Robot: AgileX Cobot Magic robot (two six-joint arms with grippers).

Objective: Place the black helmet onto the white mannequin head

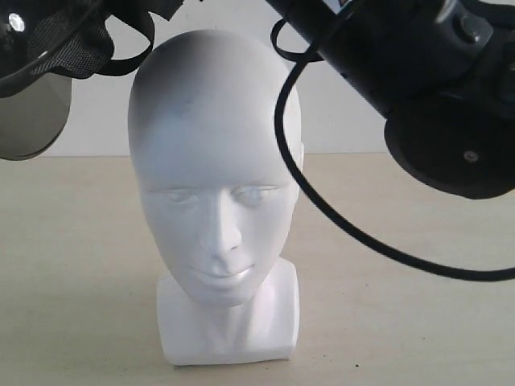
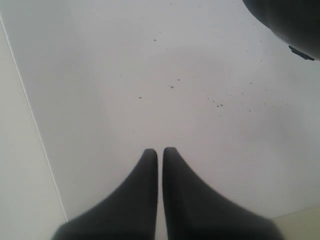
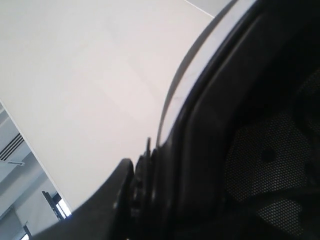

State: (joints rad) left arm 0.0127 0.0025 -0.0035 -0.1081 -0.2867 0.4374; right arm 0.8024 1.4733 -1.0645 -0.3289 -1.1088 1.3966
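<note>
The white mannequin head [image 1: 216, 193] stands upright on its blocky neck base in the middle of the exterior view, facing the camera. The black helmet [image 1: 60, 48] hangs in the air up and to the left of the head, its mesh lining and smoky visor [image 1: 30, 112] showing. In the right wrist view my right gripper [image 3: 142, 165] is shut on the helmet's rim [image 3: 200, 140], with the padded mesh lining [image 3: 270, 155] beside it. My left gripper [image 2: 160, 151] is shut with nothing between its fingers, over a pale surface.
A black arm housing [image 1: 451, 137] and a looping black cable [image 1: 322, 209] hang at the upper right, close to the head. The beige tabletop [image 1: 72, 265] lies around the neck base. A dark rounded shape [image 2: 287, 20] sits at one corner of the left wrist view.
</note>
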